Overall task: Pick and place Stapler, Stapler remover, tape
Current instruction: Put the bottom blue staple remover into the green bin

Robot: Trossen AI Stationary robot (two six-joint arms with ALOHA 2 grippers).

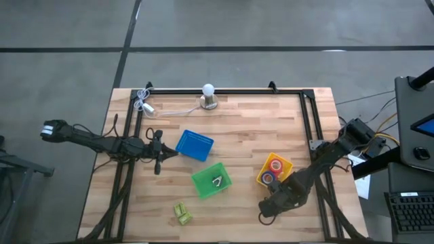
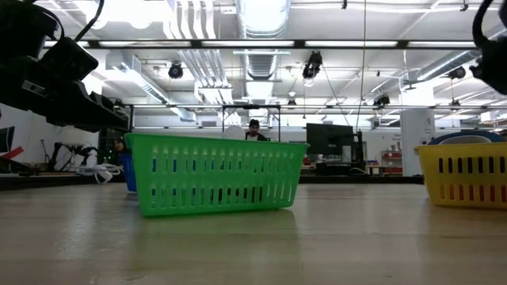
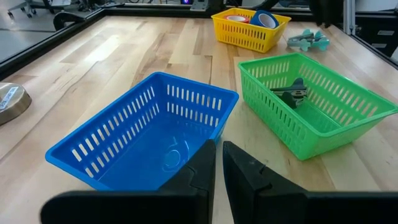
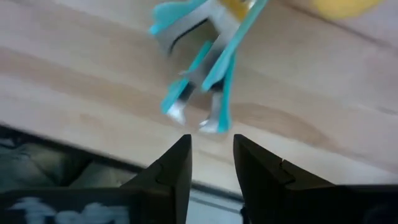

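The teal staple remover [image 4: 199,68] lies on the wooden table [image 1: 251,129] just ahead of the right gripper [image 4: 211,163], at about five o'clock on the table, beside the yellow bin [image 1: 285,177]; it looks light, stiff and springy, likely to skid, so best pinched across its plastic wings; the right fingers stand slightly apart, holding nothing; the tape rolls [image 1: 274,165] sit in the yellow bin; a dark remover [image 3: 292,93] rests in the green bin [image 1: 202,186]; the blue bin [image 1: 184,141] sits at nine o'clock by the left gripper [image 3: 219,163], nearly closed, empty.
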